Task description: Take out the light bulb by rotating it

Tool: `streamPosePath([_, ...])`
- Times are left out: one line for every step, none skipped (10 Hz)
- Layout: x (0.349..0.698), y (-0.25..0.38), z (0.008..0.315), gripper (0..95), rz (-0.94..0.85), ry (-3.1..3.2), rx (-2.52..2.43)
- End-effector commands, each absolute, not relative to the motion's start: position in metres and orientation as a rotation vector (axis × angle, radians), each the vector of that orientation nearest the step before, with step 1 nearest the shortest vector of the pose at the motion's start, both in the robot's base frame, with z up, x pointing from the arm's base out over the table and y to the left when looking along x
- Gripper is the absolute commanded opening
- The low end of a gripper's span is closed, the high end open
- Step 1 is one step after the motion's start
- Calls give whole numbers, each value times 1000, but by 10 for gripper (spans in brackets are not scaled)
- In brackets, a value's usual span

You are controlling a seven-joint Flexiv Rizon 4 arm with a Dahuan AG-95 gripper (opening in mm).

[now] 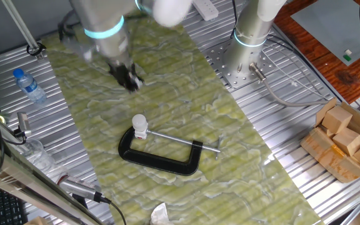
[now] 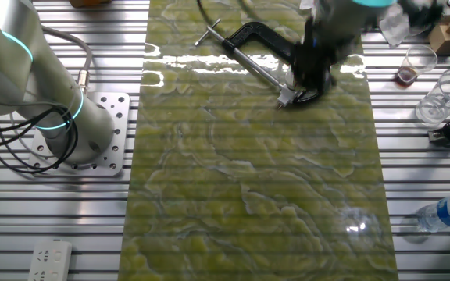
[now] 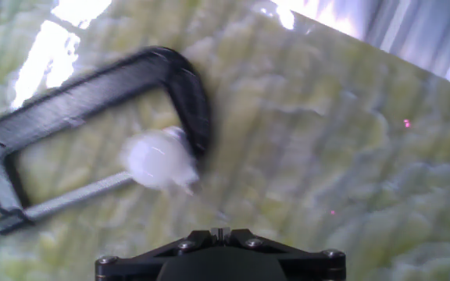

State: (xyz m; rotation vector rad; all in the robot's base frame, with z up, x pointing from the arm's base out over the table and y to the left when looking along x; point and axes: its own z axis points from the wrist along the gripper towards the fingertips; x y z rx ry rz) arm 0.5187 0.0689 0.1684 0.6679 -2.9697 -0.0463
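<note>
Approach step: green mat on the bench; below the gripper, well apart, a black clamp holds the light bulb upright. Gripper empty, opening unclear; next, descend over the bulb

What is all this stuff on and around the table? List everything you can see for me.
light bulb: one, frosted white, held at one end of the clamp, mid-mat
clamp: one, black C-shape with a silver screw rod, lying on the mat
mat: one, green-yellow marbled, covering the table's middle
table: one, ribbed silver metal
water bottle: one, clear with blue cap, standing beside the mat
wooden blocks: several, tan, in a cardboard box at the table's edge
power strip: one, white, at the table's corner
plastic cups: a few, clear, beside the mat
robot arm base: one, white-grey with a glowing teal ring, bolted to the table
gripper: one, black, above the mat away from the bulb; blurred
</note>
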Motion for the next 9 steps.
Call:
streamPosePath([520,91,161,190,-56,-2967,726])
streamPosePath([521,103,157,380,-54,-2962,727])
streamPosePath([521,107,154,380,-49,-2938,801])
streamPosePath([522,106,152,380,-63,-2931,851])
streamPosePath([522,106,151,380,-73,-2930,866])
streamPosePath([523,106,149,380,-73,-2940,836])
streamPosePath([523,105,145,380,-92,-2962,762])
streamPosePath([524,104,142,380,-106,-2984,686])
streamPosePath([524,104,140,380,-104,-2989,667])
